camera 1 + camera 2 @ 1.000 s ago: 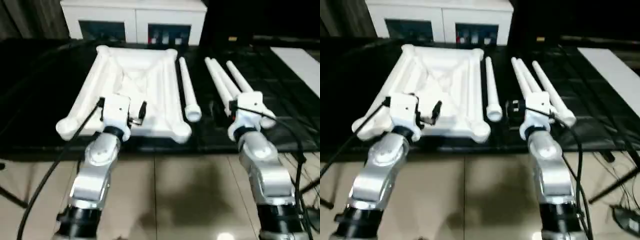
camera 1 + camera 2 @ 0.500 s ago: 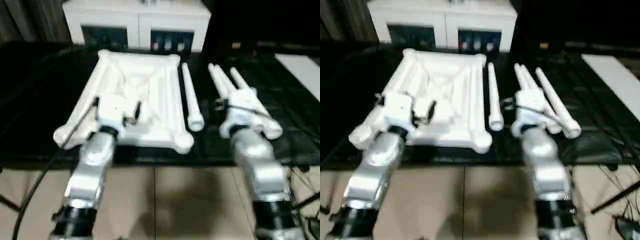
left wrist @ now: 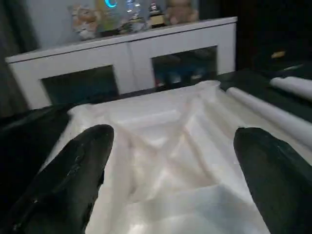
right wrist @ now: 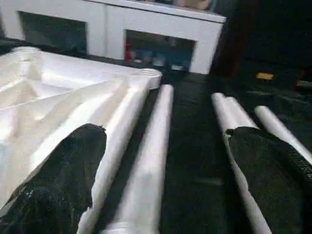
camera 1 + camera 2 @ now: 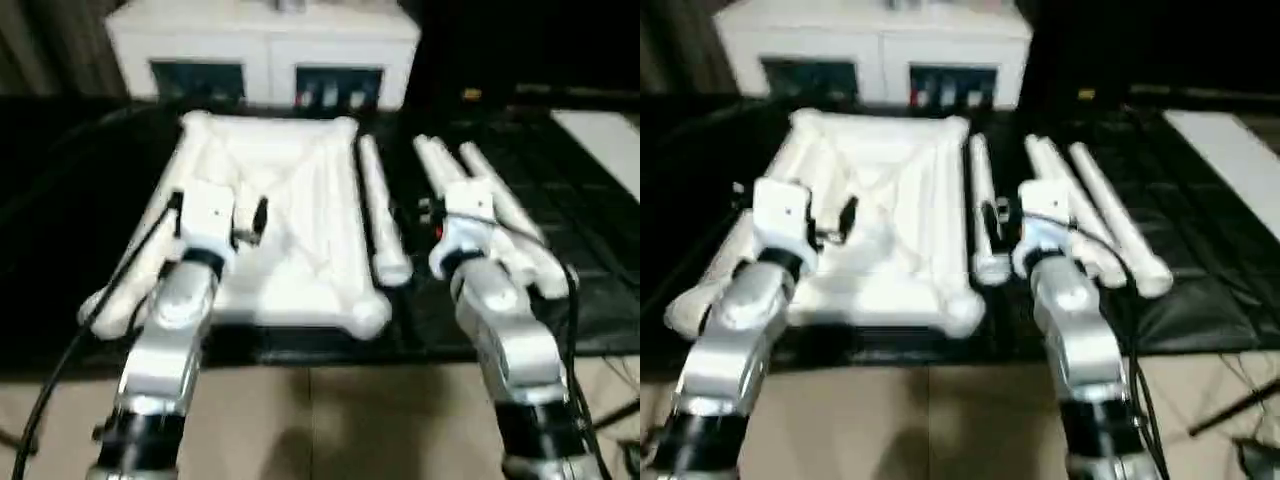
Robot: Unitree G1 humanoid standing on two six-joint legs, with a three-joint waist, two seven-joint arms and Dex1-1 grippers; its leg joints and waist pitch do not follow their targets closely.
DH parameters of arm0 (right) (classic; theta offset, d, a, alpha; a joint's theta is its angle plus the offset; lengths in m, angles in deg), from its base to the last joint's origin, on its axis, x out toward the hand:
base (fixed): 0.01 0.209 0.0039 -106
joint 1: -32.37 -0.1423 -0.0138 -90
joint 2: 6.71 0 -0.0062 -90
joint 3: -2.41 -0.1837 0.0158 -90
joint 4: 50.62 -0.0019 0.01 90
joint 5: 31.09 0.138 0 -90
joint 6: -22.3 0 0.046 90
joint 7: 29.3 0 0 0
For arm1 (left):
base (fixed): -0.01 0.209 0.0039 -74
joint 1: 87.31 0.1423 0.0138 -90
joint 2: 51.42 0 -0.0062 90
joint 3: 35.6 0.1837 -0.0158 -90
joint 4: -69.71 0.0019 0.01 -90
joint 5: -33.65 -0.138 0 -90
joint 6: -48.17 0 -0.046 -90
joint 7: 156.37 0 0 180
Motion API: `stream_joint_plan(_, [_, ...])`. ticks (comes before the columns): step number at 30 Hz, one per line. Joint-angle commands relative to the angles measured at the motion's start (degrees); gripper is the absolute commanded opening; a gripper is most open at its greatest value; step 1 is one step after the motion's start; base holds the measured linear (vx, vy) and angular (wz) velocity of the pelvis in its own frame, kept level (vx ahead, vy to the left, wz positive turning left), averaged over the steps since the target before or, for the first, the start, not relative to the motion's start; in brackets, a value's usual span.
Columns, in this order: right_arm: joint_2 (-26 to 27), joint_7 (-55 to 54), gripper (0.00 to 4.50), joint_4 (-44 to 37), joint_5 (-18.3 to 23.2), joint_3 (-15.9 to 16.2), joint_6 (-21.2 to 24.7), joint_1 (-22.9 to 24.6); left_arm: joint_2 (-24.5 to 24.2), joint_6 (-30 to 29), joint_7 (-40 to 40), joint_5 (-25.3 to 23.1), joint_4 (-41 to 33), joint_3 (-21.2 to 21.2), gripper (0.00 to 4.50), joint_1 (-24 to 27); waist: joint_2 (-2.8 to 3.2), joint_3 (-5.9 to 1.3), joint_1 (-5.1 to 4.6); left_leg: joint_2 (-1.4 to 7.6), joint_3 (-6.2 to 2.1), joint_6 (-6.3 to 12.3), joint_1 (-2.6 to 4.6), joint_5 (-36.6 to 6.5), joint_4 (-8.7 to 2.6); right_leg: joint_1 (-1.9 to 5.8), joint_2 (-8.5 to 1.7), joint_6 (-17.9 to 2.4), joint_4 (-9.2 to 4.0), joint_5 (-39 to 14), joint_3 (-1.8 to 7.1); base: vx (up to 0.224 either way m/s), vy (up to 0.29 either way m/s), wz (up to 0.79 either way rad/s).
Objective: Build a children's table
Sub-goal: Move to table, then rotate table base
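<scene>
The children's table tabletop [image 5: 300,215] lies upside down on the black mat, ribbed X-braced underside up. One white leg [image 5: 378,220] lies along its right edge. Three more legs [image 5: 505,215] lie side by side farther right. My left gripper [image 3: 170,170] hovers open over the tabletop's ribbed underside [image 3: 170,146], holding nothing. My right gripper [image 4: 165,185] is open and empty above the single leg [image 4: 146,151] and the dark gap beside it, with the other legs [image 4: 234,126] by its right finger.
A white cabinet [image 5: 265,50] with dark glass doors stands behind the mat. A flat white board [image 5: 600,135] lies at the far right. Tiled floor [image 5: 320,420] runs along the mat's near edge, with cables at the right.
Both arms have reached farther over the mat. The left gripper went from the tabletop's near edge toward its middle, and the right gripper shifted toward the single leg. Both stay open.
</scene>
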Motion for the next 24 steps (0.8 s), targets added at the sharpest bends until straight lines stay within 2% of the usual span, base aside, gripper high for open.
stream_joint_plan(1, [-0.5, -0.1, 4.45, -0.1, -0.2, -0.9, 0.1, -0.1, 0.4, 0.0, 0.5, -0.1, -0.3, 1.4, 4.43, -0.4, -1.28, -3.35, 3.11, -0.02, 0.13, 11.68, -3.30, -5.6, 3.12, 9.08, -9.03, -8.3, -10.85, -12.7, 9.66, 0.081, -0.084, 0.04])
stream_joint_plan(2, [-0.5, -0.1, 4.45, -0.1, -0.3, -0.9, 0.0, -0.1, 0.4, 0.0, 0.5, -0.1, -0.3, 1.5, 4.43, -0.4, -1.18, -3.53, 3.45, 1.36, -1.41, 6.87, -6.15, -0.5, 5.41, 11.15, -8.98, -13.0, -9.90, -15.9, 9.38, 0.081, -0.084, 0.04])
stream_joint_plan(3, [-0.4, -0.1, 4.45, 0.0, -0.3, -0.9, 0.0, -0.1, 0.3, 0.1, 0.5, 0.0, -0.3, 1.5, 4.43, -0.4, -1.14, -3.02, 3.51, 1.31, -1.56, 4.94, -6.84, 2.0, 5.61, 11.27, -8.29, -13.2, -9.85, -16.4, 8.05, 0.099, -0.042, -0.07])
stream_joint_plan(4, [-0.4, 0.0, 4.45, 0.0, -0.4, -0.9, 0.0, 0.0, 0.2, 0.2, 0.5, 0.1, -0.2, 1.5, 4.43, -0.4, 0.11, -2.34, 3.74, 2.75, -2.06, 2.65, -6.72, 4.0, 4.61, 10.15, -8.38, -17.0, -10.57, -15.7, 7.20, 0.096, -0.008, -0.05])
stream_joint_plan(5, [-0.4, 0.0, 4.45, 0.0, -0.5, -0.9, -0.1, 0.0, 0.2, 0.2, 0.5, 0.1, -0.2, 1.5, 4.43, -0.4, 1.24, -1.90, 3.58, 3.76, -1.97, 2.47, -6.13, 6.0, 1.56, 9.40, -6.13, -18.6, -10.96, -17.5, 4.59, 0.096, -0.008, -0.05])
stream_joint_plan(6, [-0.4, 0.0, 4.45, 0.0, -0.5, -0.9, -0.1, 0.0, 0.2, 0.2, 0.5, 0.1, -0.2, 1.5, 4.43, -0.4, 2.26, -1.97, 3.50, 4.60, -1.62, 2.90, -5.00, 6.3, -0.83, 8.87, -4.90, -18.0, -11.14, -19.0, 3.05, 0.095, 0.052, 0.05])
stream_joint_plan(7, [-0.4, 0.0, 4.45, 0.0, -0.5, -0.8, -0.1, 0.0, 0.2, 0.2, 0.6, 0.1, -0.1, 1.5, 4.43, -0.4, 3.97, -1.52, 2.29, 6.65, -1.88, 3.64, -2.75, -0.1, -5.73, 7.51, -0.64, -14.0, -9.90, -20.1, -0.39, 0.116, 0.103, 0.05])
stream_joint_plan(8, [-0.6, 0.0, 4.45, -0.1, -0.4, -0.7, -0.1, 0.0, 0.3, 0.3, 0.7, 0.0, -0.2, 1.5, 4.43, -0.4, 5.09, -1.80, 1.05, 8.41, -4.01, 3.75, -1.13, -6.3, -7.07, 6.37, 1.40, -11.8, -6.95, -17.9, -1.73, 0.116, 0.103, 0.05])
stream_joint_plan(9, [-0.6, 0.0, 4.45, -0.2, -0.4, -0.7, -0.1, 0.0, 0.3, 0.3, 0.8, -0.1, -0.2, 1.5, 4.43, -0.4, 6.06, -3.40, -0.63, 11.63, -8.05, 6.03, 5.28, -14.2, -7.86, 1.79, 1.42, -8.8, -1.20, -10.6, -2.12, 0.137, 0.082, -0.01])
stream_joint_plan(10, [-0.8, 0.1, 4.45, -0.3, -0.3, -0.7, -0.2, 0.1, 0.4, 0.3, 0.9, -0.1, -0.2, 1.5, 4.43, -0.4, 5.79, -3.57, -1.02, 11.84, -9.00, 8.76, 5.97, -13.5, -7.73, 0.51, 1.47, -6.1, 0.35, -7.6, -2.20, 0.125, 0.046, 0.04])
stream_joint_plan(11, [-1.1, 0.5, 4.45, -0.4, -0.1, -0.7, -0.3, 0.1, 0.4, 0.4, 1.1, -0.2, 0.0, 1.5, 4.43, -0.4, 5.12, -3.16, -0.76, 11.50, -8.23, 16.98, 5.65, -7.8, -7.10, -1.81, 0.62, -0.3, 1.87, -3.2, -1.99, 0.125, 0.046, 0.04])
stream_joint_plan(12, [-1.4, 1.3, 4.45, -0.4, 0.0, -0.8, -0.6, 0.0, 0.2, 0.2, 1.5, 0.0, 0.3, 1.8, 4.43, -0.5, 4.61, -3.14, -0.72, 11.23, -7.71, 19.22, 5.70, -5.6, -6.97, -2.42, 0.27, 0.6, 1.91, -1.8, -1.80, 0.099, 0.026, 0.05])
stream_joint_plan(13, [-1.7, 1.9, 4.45, -0.3, 0.0, -0.7, -0.8, -0.1, 0.0, 0.0, 2.1, 0.2, 0.5, 2.1, 4.43, -0.5, 3.57, -3.03, -0.70, 9.85, -5.91, 21.12, 4.89, -2.8, -6.80, -2.35, -0.50, 0.7, 0.22, 1.5, -1.11, 0.082, -0.029, 0.06])
stream_joint_plan(14, [-2.1, 2.7, 4.45, -0.2, 0.0, -0.5, -1.0, -0.2, -0.2, -0.3, 2.8, 0.5, 0.7, 2.4, 4.43, -0.6, 2.76, -2.98, -0.54, 8.44, -4.57, 20.34, 4.25, -2.4, -6.24, -1.84, -1.21, -0.4, -1.90, 3.9, -0.45, 0.082, -0.029, 0.06])
stream_joint_plan(15, [-2.3, 3.1, 4.45, -0.2, -0.1, -0.4, -1.1, -0.3, -0.4, -0.5, 3.2, 0.7, 0.8, 2.6, 4.43, -0.6, -0.82, -2.49, 2.01, 0.97, 1.03, 13.41, -2.45, -6.7, -0.94, 5.47, -6.32, -5.2, -9.96, -2.9, 5.98, 0.075, -0.079, 0.12])
stream_joint_plan(16, [-2.3, 3.1, 4.45, -0.2, -0.1, -0.4, -1.1, -0.3, -0.4, -0.5, 3.2, 0.7, 0.8, 2.6, 4.43, -0.6, -0.82, -2.49, 2.01, 0.97, 1.03, 13.41, -2.45, -6.7, -0.94, 5.47, -6.32, -5.2, -9.96, -2.9, 5.98, 0.091, -0.079, -0.01])
stream_joint_plan(17, [-4.2, 7.4, 4.45, -0.8, 0.5, 1.1, -2.0, -0.2, -1.7, -0.2, 6.7, 1.5, 1.4, 4.1, 4.43, -0.6, -0.46, -3.90, 3.87, 2.51, -1.67, 6.97, -6.01, 4.8, 1.48, 9.84, -9.32, -9.4, -8.16, -1.3, 7.71, 0.091, -0.079, -0.01])
stream_joint_plan(18, [-4.9, 9.3, 4.45, -1.1, 1.0, 1.7, -2.1, -0.2, -2.2, -0.2, 8.2, 1.8, 1.7, 4.7, 4.43, -0.6, 0.42, -3.78, 4.00, 3.42, -2.01, 3.97, -6.31, 14.6, -1.21, 8.34, -6.46, -10.6, -5.18, 17.4, 5.07, 0.089, -0.062, -0.12])
stream_joint_plan(19, [-6.2, 12.6, 4.45, -1.7, 1.8, 2.7, -1.9, -0.2, -3.5, -0.1, 10.8, 1.9, 2.5, 5.9, 4.43, -0.8, 1.67, -3.97, 3.86, 4.08, -1.95, 3.30, -5.71, 19.4, -2.73, 7.34, -4.58, -11.2, -3.87, 25.6, 3.51, 0.000, 0.000, 0.00])
stream_joint_plan(20, [-8.5, 17.0, 4.45, -2.8, 2.5, 4.7, -1.7, 0.3, -5.3, 0.7, 14.5, 1.5, 3.5, 7.7, 4.43, -1.2, 2.03, -3.66, 3.25, 4.54, -1.96, 4.02, -5.08, 22.1, -3.19, 5.74, -2.79, -10.7, -3.64, 29.8, 2.27, 0.000, 0.000, 0.00])
stream_joint_plan(21, [-10.0, 19.5, 4.45, -3.3, 2.9, 5.9, -1.6, 0.5, -6.4, 1.2, 16.8, 1.2, 4.3, 8.9, 4.43, -1.6, 2.87, -4.15, 2.83, 5.34, -2.12, 3.87, -3.63, 26.2, -2.33, 4.71, -1.45, -11.3, -2.89, 32.1, 1.74, 0.000, 0.000, 0.00])
stream_joint_plan(22, [-11.7, 22.4, 4.45, -4.0, 3.2, 7.3, -1.6, 0.9, -7.6, 1.8, 19.7, 1.1, 5.6, 10.0, 4.43, -2.1, 2.98, -4.22, 2.76, 5.61, -2.21, 3.76, -3.14, 26.9, -2.25, 4.31, -1.36, -12.0, -3.05, 31.2, 1.58, 0.000, 0.000, 0.00])
stream_joint_plan(23, [-14.1, 26.2, 4.45, -4.9, 3.7, 8.9, -1.5, 1.5, -9.4, 2.9, 23.5, 0.6, 7.6, 11.5, 4.43, -3.0, 2.76, -4.13, 2.72, 5.88, -2.03, 3.23, -3.07, 23.5, -2.49, 4.40, -1.93, -14.1, -3.61, 27.5, 1.92, 0.000, 0.000, 0.00])
stream_joint_plan(24, [-14.1, 26.2, 4.45, -4.9, 3.7, 8.9, -1.5, 1.5, -9.4, 2.9, 23.5, 0.6, 7.6, 11.5, 4.43, -3.0, 2.77, -3.68, 2.81, 5.95, -1.93, 3.13, -3.18, 19.8, -2.91, 4.31, -2.07, -14.6, -4.16, 24.1, 1.90, 0.000, 0.000, 0.00])
